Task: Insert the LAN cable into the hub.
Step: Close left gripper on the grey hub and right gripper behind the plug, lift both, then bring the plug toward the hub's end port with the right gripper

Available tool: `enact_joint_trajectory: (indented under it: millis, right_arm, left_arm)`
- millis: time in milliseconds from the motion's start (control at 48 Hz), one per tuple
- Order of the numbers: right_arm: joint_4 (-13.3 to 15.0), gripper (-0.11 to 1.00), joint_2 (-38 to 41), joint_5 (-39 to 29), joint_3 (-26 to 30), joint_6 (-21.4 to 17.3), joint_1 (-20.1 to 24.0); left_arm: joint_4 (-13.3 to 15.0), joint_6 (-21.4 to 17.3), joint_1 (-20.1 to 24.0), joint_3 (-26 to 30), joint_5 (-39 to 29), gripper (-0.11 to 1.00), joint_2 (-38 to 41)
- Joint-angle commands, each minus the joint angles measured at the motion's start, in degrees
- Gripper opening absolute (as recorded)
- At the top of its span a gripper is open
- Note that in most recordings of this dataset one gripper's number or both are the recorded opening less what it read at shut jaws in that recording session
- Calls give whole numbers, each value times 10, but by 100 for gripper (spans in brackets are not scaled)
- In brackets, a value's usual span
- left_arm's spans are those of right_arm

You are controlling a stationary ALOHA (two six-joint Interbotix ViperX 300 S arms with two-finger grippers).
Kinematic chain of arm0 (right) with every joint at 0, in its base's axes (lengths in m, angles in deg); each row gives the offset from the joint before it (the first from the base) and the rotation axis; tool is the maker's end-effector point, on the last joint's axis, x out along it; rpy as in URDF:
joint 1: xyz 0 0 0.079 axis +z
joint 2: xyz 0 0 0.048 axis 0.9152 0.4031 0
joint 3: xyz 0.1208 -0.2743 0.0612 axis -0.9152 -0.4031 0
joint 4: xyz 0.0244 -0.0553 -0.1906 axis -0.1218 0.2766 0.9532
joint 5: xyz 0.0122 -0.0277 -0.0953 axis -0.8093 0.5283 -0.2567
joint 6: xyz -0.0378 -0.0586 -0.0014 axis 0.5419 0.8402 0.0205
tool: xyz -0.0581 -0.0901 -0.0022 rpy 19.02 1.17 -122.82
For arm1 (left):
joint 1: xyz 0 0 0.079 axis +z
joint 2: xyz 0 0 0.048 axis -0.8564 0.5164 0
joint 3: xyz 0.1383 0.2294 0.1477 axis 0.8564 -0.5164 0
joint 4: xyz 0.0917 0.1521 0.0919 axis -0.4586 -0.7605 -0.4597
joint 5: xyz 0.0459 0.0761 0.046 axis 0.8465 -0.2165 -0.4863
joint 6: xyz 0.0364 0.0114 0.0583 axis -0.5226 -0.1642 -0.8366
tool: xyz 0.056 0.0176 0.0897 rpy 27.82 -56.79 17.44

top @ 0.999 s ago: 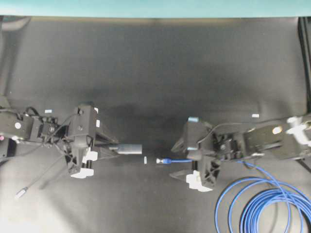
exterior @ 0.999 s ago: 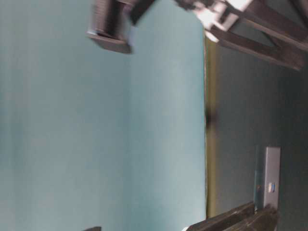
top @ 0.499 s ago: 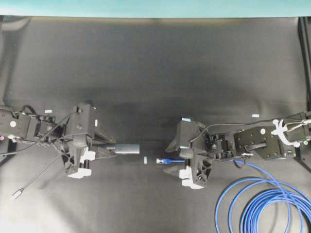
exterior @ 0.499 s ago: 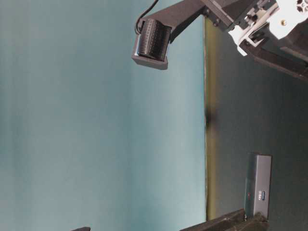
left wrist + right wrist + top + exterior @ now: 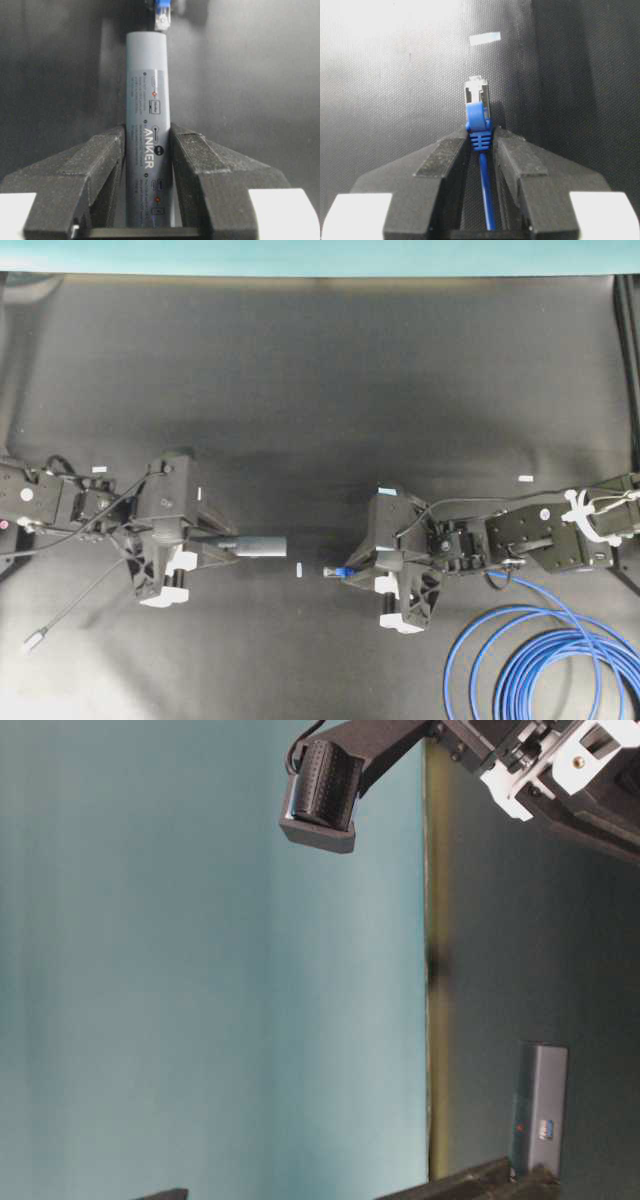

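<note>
Gripping the hub (image 5: 148, 130) tight, the left end effector (image 5: 148, 165) has its fingers pressed on both long sides, far end poking out toward the right arm. Over there the right end effector (image 5: 481, 150) is clamped on the LAN cable (image 5: 479, 131) right at the blue boot, clear plug sticking forward. Plug and hub face each other, close but apart, above the black counter (image 5: 320, 380). Rest of the cable lies coiled at lower right
</note>
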Motion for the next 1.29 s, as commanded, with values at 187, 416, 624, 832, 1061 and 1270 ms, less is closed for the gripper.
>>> enact_joint_trajectory:
  millis: [187, 416, 624, 832, 1061, 1270]
  right_arm:
    - [3, 13, -60, -35, 30, 4, -34]
    - [3, 13, -65, -47, 54, 13, -44]
    - [3, 13, -61, -50, 64, 14, -40]
    - [3, 13, -60, -52, 64, 13, -36]
    - [3, 13, -58, -56, 66, 16, -37]
    - [4, 13, -59, -70, 66, 18, -38]
  left_arm:
    - [-2, -24, 0, 63, -126, 28, -22]
    - [-2, -25, 11, 67, -124, 28, -18]
    - [-2, -27, 19, 68, -125, 28, -18]
    - [-2, -29, 22, 71, -125, 28, -11]
    - [-2, -33, 21, 83, -128, 28, 5]
    - [-2, -49, 18, 88, -143, 28, 11]
